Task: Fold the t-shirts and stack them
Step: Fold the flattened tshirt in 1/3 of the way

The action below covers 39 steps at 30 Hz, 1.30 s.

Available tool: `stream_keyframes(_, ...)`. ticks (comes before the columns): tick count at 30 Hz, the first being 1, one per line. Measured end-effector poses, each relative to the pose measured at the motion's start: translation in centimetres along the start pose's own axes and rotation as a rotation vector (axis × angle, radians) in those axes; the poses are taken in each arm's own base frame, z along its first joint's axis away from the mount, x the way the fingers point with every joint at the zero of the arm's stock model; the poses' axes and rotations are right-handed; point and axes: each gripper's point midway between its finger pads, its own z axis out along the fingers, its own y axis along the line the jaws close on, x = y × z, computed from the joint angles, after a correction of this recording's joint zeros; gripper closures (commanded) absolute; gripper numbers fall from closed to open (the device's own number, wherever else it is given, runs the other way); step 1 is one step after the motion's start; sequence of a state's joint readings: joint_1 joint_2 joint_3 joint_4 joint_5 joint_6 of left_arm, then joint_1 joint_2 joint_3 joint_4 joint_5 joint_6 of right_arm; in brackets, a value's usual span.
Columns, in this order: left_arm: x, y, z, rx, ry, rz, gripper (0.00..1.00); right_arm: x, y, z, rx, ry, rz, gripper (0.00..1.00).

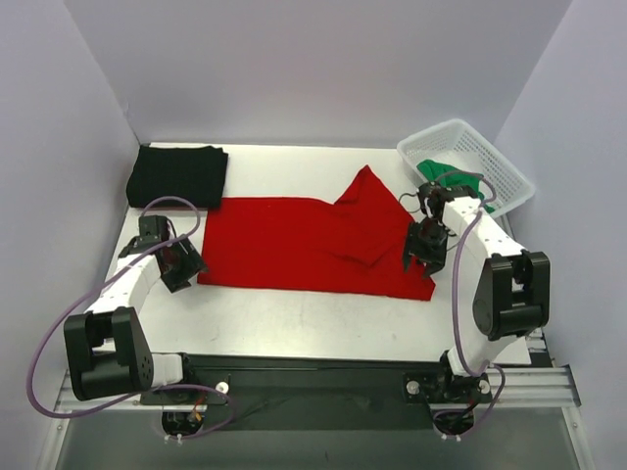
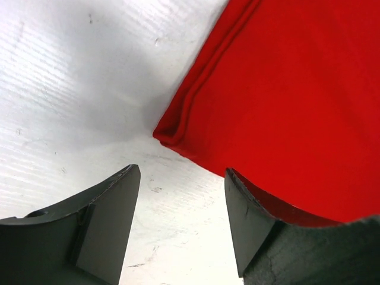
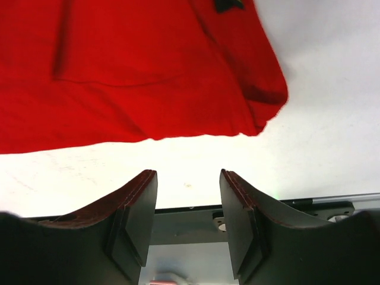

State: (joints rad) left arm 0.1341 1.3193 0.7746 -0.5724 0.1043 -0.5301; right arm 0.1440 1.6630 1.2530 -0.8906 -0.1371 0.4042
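1. The white table (image 1: 294,313) carries everything, with both arms reaching in from its near edge.
2. The red t-shirt (image 1: 294,245) lies flat across the middle of the table as a wide band. A pointed flap rises toward the far side on its right half. The left wrist view shows its left edge doubled over in layers.
3. The black t-shirt (image 1: 178,176) sits folded at the far left corner, just beyond the red one.
4. The white mesh basket (image 1: 509,181) stands at the far right corner, with the green t-shirt (image 1: 441,171) bunched inside it.
5. The left gripper (image 2: 181,178) sits low by the red shirt's near left corner. Its fingers are apart with only bare table between them.
6. The right gripper (image 3: 188,178) hangs over the shirt's near right corner. Its fingers are apart and grip nothing.
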Motion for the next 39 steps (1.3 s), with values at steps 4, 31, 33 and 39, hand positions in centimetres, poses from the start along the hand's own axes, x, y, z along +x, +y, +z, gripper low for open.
stream_keyframes(4,1.5,0.9,0.6,-0.02,0.034,-0.021,0.34,1.1,-1.9,1.2,-0.002,0.026,0.061,0.57)
stream_keyframes(31,2.0,0.7,3.5,0.016,0.037,-0.08,0.7,2.4,-5.5,6.1,0.027,0.09,0.181,0.66)
stream_keyframes(33,1.9,0.7,3.5,0.016,0.037,-0.08,0.71,2.4,-5.5,6.6,0.03,0.1,0.181,0.67)
stream_keyframes(39,1.8,0.7,3.6,0.02,0.035,-0.081,0.78,3.2,-5.7,7.6,0.034,0.12,0.183,0.86)
